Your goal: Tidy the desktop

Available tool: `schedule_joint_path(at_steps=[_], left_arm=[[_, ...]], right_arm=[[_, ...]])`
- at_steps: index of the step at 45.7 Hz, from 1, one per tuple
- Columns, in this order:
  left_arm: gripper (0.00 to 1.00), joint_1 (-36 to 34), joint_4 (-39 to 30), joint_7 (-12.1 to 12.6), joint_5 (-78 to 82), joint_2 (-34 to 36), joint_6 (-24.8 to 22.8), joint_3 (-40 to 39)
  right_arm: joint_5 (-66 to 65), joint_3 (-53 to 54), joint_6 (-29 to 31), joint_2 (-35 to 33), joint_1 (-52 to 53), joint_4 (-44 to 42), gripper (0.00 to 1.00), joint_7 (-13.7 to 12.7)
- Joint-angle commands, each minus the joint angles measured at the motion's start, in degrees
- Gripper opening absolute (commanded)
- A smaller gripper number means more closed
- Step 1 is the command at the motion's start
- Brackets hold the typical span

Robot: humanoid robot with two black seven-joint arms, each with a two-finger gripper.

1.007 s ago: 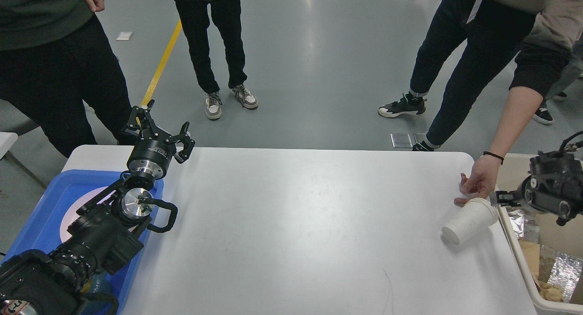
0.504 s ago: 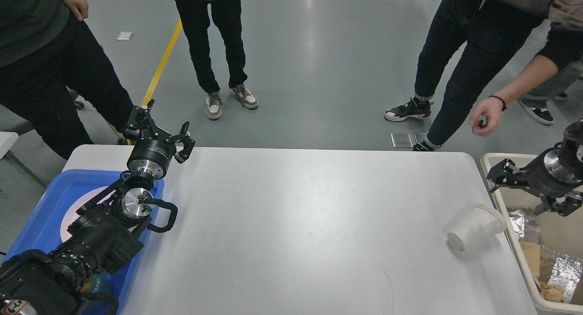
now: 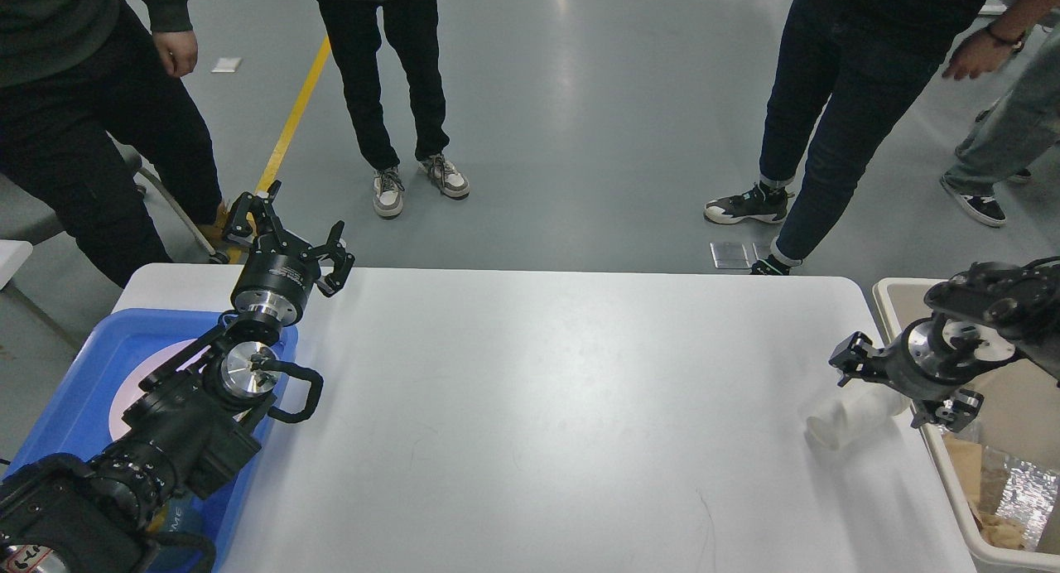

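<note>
The white desktop [image 3: 546, 391] fills the middle of the head view. A white paper cup [image 3: 845, 417] lies on its side near the right edge, base toward me. My right gripper [image 3: 894, 389] is open, its fingers spread above and around the cup's rim end; I cannot tell if they touch it. My left gripper [image 3: 286, 225] is open and empty, raised above the desktop's far left corner.
A blue tray [image 3: 91, 366] with a pale disc lies under my left arm at the left. A beige bin [image 3: 985, 474] with foil and paper scraps stands past the right edge. Several people stand beyond the far edge.
The person's hand let go of the cup and withdrew up and away. My right gripper swung left from over the bin and came down over the cup. The left arm stayed still.
</note>
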Motion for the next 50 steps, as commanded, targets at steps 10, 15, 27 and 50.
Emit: schedule_joint_path(at_steps=[10,15,27,50], left_arm=[[0.96,0.0,0.0,0.0,0.0,0.0,0.0,0.0],[0.96,0.1,0.0,0.0,0.0,0.0,0.0,0.0],[0.96,0.0,0.0,0.0,0.0,-0.1,0.0,0.0],[0.96,0.0,0.0,0.0,0.0,0.0,0.0,0.0]], right_arm=[[0.0,3.2,-5.2,3.9,-5.5,-5.2,1.00,0.6],[-0.6,3.5,-5.8,4.9,-7.4,-7.9,1.00,0.6],[-0.6,3.8,-7.4,5.2,-10.4,-10.9,1.00,0.7],[0.2,-6.3,1.2,-6.3,10.4,12.2,1.00,0.5]])
